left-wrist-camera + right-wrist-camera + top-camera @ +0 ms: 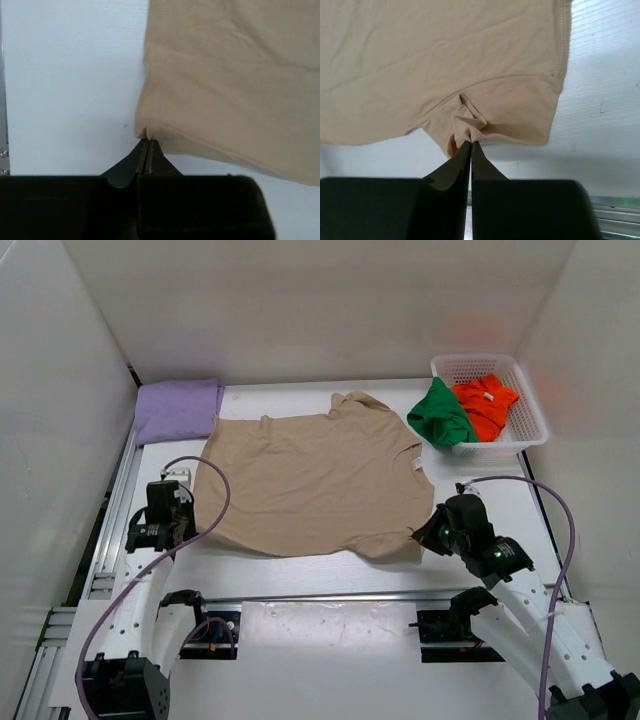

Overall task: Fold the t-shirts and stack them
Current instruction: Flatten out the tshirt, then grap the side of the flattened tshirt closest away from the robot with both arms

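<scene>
Spreading over the middle of the white worktop [320,575], the tan shirt [310,485] lies opened out and mostly flat, with soft creases and one sleeve poking toward the far side. It is the biggest thing on the surface and reaches from just in front of the left arm across to just in front of the right arm.

A purple shirt [178,410] sits folded in the far left corner, its right edge just beside the tan shirt's far left corner.

At the far right stands a white lattice basket [535,425]. A crumpled green shirt [438,415] hangs over its left rim and down onto the worktop, near the tan shirt's far right corner. An orange shirt [485,405] lies bunched inside the basket, touching the green one.

The left tool [192,512] is low at the tan shirt's near left corner. In the left wrist view its fingers are pressed together, the tips nipping the very corner of the cloth, which puckers slightly there; the rest of the shirt stretches away ahead and to the right.

The right tool [425,535] is at the near right edge, by the lower sleeve. In the right wrist view its fingers are closed tight on a small gathered knot of tan cloth, with wrinkles running out from the pinch.
</scene>
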